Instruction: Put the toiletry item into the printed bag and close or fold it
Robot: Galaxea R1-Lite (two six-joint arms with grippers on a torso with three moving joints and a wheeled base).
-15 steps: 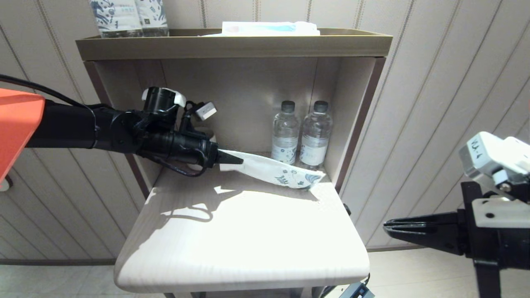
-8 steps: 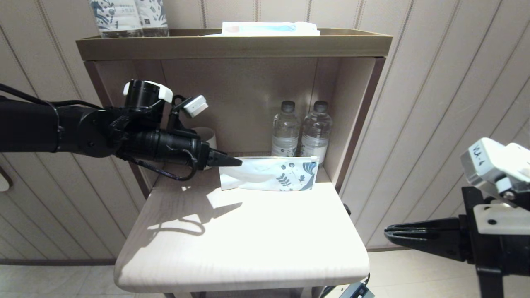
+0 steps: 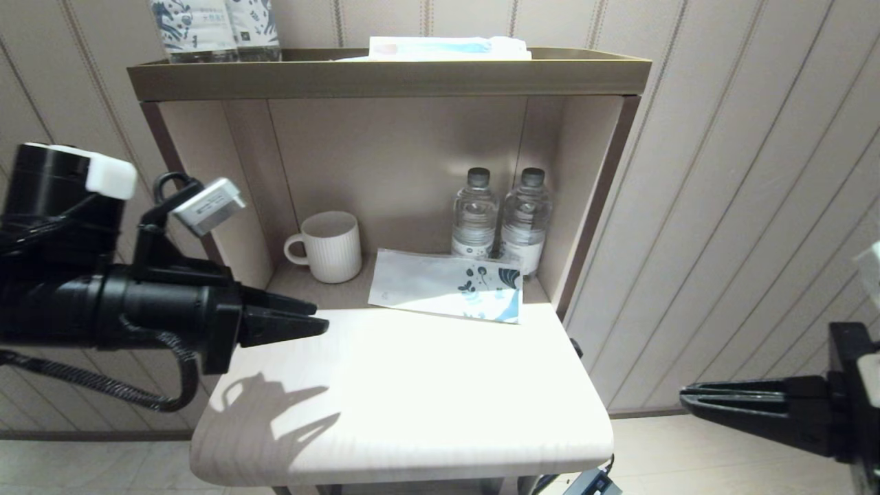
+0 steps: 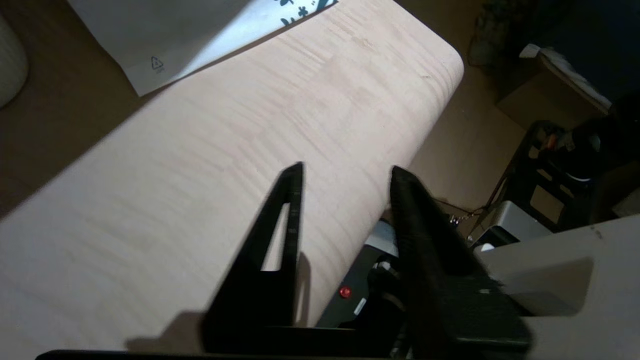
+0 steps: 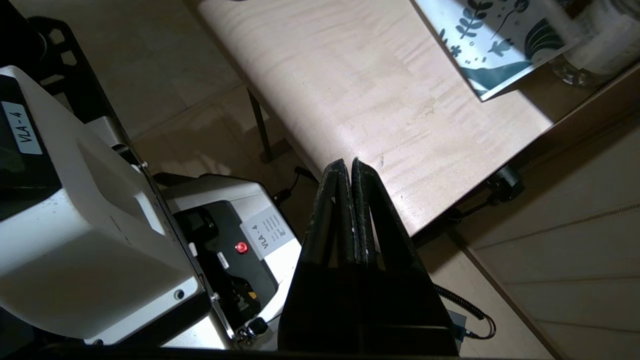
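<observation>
two black grippers hang off a pale wooden shelf (image 3: 412, 385), the left gripper (image 4: 345, 172) parted, the right gripper (image 5: 347, 165) pressed together, while the flat white leaf-printed plastic bag (image 3: 445, 284) lies before two water bottles (image 3: 500, 223), seemingly light, limp, slippery, best pinched at an edge.

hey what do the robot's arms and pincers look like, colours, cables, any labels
Both arms are black. Each pincer, left and right, has two long, tapering black fingers. The left arm carries a white-capped black cylinder, a small white block and a coiled black cable.
</observation>
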